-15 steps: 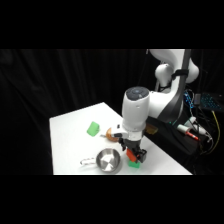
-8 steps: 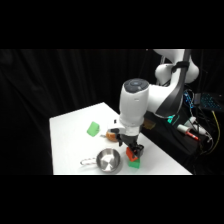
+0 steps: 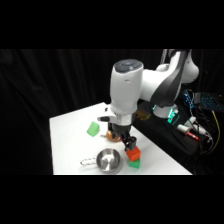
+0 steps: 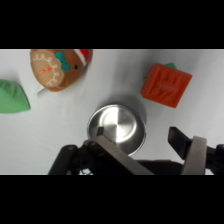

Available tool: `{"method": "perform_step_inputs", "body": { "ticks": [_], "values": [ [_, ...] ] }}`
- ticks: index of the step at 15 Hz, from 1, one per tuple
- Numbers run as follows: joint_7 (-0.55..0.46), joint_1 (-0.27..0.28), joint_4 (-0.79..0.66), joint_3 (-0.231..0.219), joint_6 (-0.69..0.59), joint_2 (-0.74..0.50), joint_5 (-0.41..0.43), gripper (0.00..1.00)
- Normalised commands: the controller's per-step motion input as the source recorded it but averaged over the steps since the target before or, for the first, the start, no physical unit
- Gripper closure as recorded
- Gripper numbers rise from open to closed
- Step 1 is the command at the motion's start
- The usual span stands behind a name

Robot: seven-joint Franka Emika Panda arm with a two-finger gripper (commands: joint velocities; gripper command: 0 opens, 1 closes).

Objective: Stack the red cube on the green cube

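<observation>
The red cube (image 3: 132,153) rests on top of the green cube (image 3: 134,164) near the table's front right edge. In the wrist view the red cube (image 4: 166,86) shows its embossed top, with a sliver of the green cube (image 4: 172,65) peeking out behind it. My gripper (image 3: 123,139) hangs a little above and to the left of the stack, apart from it. In the wrist view the gripper (image 4: 150,150) is open over the pan, with nothing between its fingers.
A small steel pan (image 3: 108,160) with a handle sits just left of the stack, directly below the gripper (image 4: 117,125). A grass-green block (image 3: 93,129) and a gingerbread-man toy (image 4: 56,67) lie further back. The table's front edge is close to the stack.
The gripper has drawn up and to the left, away from the red cube. The red cube stays on the green cube.
</observation>
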Motion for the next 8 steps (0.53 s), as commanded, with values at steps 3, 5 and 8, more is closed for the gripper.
{"method": "perform_step_inputs", "body": {
  "ticks": [3,5,8],
  "values": [
    [-0.10,-0.117,0.15,-0.014,-0.26,-0.21,-0.008,0.00],
    [-0.11,-0.116,0.15,-0.001,-0.27,-0.19,0.042,0.00],
    [-0.12,-0.095,0.15,0.010,-0.28,-0.16,0.074,0.00]
  ]
}}
